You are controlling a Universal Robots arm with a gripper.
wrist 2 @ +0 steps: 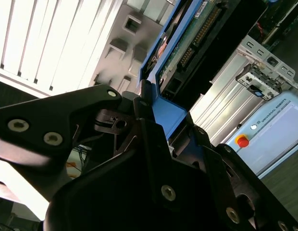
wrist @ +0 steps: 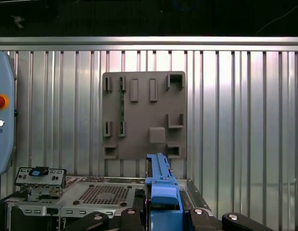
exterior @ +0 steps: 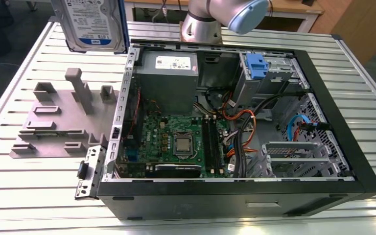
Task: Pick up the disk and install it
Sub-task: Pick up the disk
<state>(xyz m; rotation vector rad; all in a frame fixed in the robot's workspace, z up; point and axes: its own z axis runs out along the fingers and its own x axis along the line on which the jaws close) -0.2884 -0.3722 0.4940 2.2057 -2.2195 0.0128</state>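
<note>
Above grey stand [exterior: 57,122], disk [exterior: 93,24] clamped in gripper [wrist: 163,214], computer case [exterior: 207,205] beside

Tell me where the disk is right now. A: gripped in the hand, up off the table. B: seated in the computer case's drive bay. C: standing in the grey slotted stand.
A: the hand is shut on the disk by its blue rail, high above the grey stand.

Open air surrounds the disk [exterior: 93,24], high above the worktop [exterior: 18,196] and clear of the posts of the grey stand [exterior: 57,122]. Inside the open case [exterior: 207,203], cables [exterior: 246,120] crowd the middle near the drive bay [exterior: 276,78].
</note>
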